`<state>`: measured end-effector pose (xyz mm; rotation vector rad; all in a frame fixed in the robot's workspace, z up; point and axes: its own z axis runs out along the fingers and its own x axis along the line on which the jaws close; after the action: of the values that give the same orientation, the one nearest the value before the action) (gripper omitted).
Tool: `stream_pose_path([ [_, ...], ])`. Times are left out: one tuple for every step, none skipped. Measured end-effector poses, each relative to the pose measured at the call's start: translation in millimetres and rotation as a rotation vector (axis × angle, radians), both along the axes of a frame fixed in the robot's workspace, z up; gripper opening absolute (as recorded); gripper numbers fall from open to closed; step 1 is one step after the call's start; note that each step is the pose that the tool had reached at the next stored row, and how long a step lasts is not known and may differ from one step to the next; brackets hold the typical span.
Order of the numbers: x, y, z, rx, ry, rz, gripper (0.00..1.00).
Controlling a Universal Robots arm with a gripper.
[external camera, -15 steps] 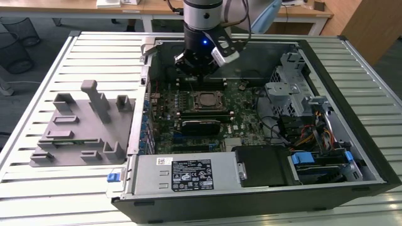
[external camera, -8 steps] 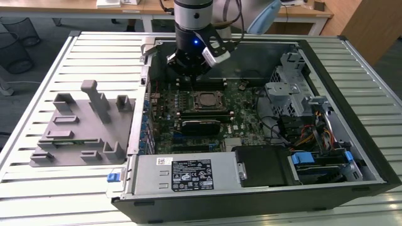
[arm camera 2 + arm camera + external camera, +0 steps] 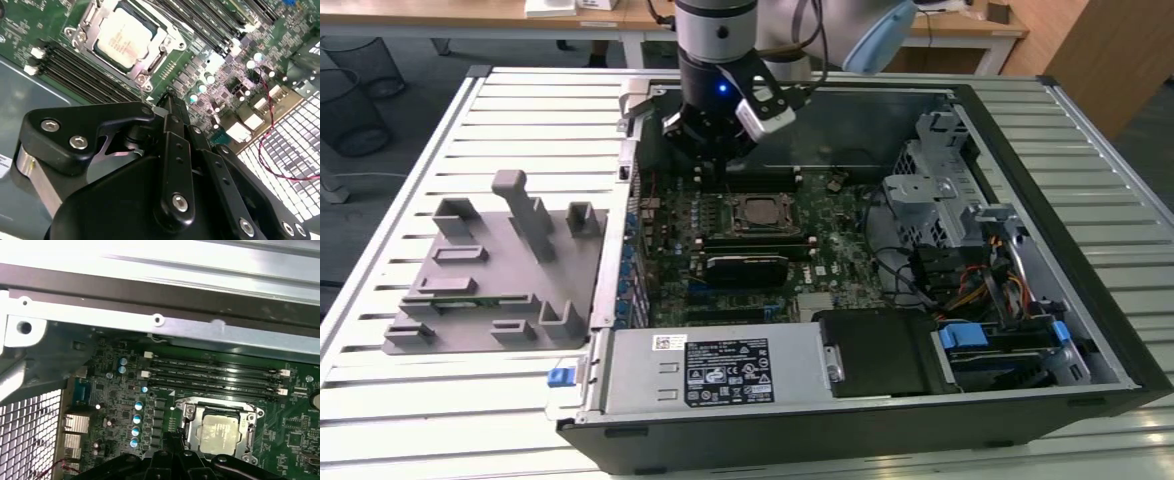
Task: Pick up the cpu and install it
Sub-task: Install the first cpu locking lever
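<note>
I work over a table [image 3: 440, 400] of pale metal slats. An open black computer case [image 3: 854, 430] lies on its side on it, and just beside that, toward the exterior view's left, a grey holder block [image 3: 494, 270] with upright posts rests flat.

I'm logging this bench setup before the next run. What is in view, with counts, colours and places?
Computer case: one, black, open on the slatted table.
Circuit board: one, green, inside the case.
Cpu: one, silver-grey, lying in the metal-rimmed socket on the board.
Holder tray: one, grey, on the table at the exterior view's left.
Power supply: one, grey, at the case's near edge.
Gripper: one, black, above the board just beyond the socket.
</note>
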<state>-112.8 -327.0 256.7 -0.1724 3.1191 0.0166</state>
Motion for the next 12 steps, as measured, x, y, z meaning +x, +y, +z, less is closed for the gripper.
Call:
stream_pose_path([
  [-1.4,0.5,0.0,-0.0002,0.0001,0.0,0.11],
  [-3.1,1.0,0.0,-0.0001,0.0001,0.0,0.11],
  [-5.0,1.6,0.0,-0.0001,0.0,0.0,0.11],
  [-6.7,2.2,0.0,0.0,0.0,0.0,0.11],
  [-8.2,2.9,0.0,-0.0002,0.0002,0.0,0.11],
  [-9.2,4.0,-0.1,-0.0001,0.0001,0.0,0.11],
  [-9.9,5.4,-0.1,0.0,0.0,0.0,0.11],
  [-10.6,7.0,-0.2,0.0,0.0,0.0,0.11],
  [-11.2,8.6,-0.2,0.0,0.0,0.0,0.11],
  [-11.9,10.3,-0.3,0.0,0.0,0.0,0.11],
  [-12.4,12.0,-0.3,-0.0001,0.0001,0.0,0.11],
  [-12.9,13.5,-0.3,-0.0001,0.0,0.0,0.11],
])
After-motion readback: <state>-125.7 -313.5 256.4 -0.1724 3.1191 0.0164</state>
